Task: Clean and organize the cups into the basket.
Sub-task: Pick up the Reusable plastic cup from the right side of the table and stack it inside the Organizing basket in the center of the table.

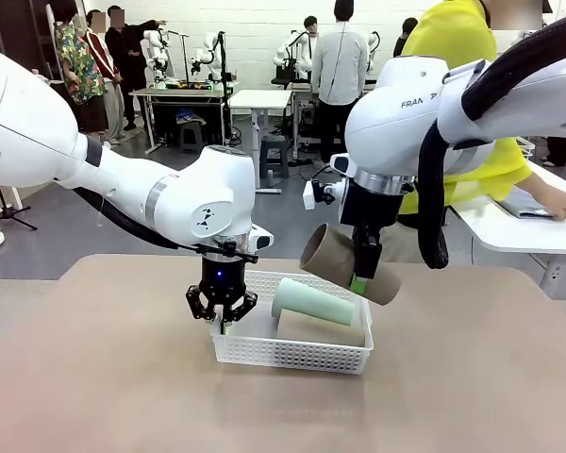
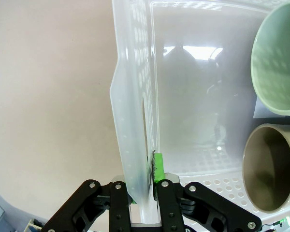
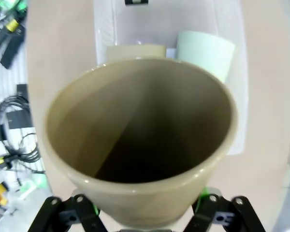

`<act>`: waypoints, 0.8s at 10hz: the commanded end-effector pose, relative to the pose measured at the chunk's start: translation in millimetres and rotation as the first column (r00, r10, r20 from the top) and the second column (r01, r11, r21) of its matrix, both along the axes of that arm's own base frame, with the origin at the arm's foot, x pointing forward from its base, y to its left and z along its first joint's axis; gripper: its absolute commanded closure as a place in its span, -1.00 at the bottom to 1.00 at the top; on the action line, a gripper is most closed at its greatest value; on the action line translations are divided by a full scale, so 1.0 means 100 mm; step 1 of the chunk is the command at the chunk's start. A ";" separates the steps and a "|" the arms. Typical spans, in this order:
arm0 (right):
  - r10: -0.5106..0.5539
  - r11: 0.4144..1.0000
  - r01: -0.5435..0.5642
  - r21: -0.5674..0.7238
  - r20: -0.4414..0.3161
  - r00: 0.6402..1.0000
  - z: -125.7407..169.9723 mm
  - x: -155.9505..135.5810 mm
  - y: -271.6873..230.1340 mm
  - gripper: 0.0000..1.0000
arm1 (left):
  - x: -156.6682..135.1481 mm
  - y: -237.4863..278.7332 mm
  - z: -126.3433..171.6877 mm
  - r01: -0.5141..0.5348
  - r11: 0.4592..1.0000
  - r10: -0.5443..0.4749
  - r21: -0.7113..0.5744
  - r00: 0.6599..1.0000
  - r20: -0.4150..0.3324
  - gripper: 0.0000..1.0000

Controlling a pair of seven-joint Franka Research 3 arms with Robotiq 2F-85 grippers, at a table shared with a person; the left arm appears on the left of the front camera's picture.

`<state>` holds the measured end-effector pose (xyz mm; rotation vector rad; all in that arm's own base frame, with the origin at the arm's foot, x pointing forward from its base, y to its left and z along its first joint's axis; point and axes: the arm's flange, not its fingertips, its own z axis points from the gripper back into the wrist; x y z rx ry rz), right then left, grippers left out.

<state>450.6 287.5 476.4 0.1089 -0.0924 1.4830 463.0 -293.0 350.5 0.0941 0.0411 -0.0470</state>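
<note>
The white mesh basket (image 1: pixel 292 362) sits mid-table. My left gripper (image 1: pixel 222 319) is shut on its left wall, and in the left wrist view the wall (image 2: pixel 133 121) runs between the pinched green pads of that gripper (image 2: pixel 144 188). A mint green cup (image 1: pixel 311 301) lies in the basket beside a tan cup (image 1: pixel 323 330); both mouths face the left wrist camera, mint (image 2: pixel 275 63) and tan (image 2: pixel 270 169). My right gripper (image 1: pixel 361 281) is shut on another tan cup (image 1: pixel 335 260), held tilted above the basket's right end. Its open mouth (image 3: pixel 140 130) faces the right wrist camera.
A person in yellow leans on a white table (image 1: pixel 509 226) at the far right. Cables and small tools (image 3: pixel 9 125) lie beside the table in the right wrist view. Bare tabletop (image 1: pixel 94 377) surrounds the basket.
</note>
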 end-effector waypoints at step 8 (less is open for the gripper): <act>0.015 0.997 -0.011 -0.073 0.050 0.999 -0.03 -0.08 0.10 -0.66 | 0.00 0.01 0.01 0.015 1.000 -0.015 0.007 1.000 0.008 0.94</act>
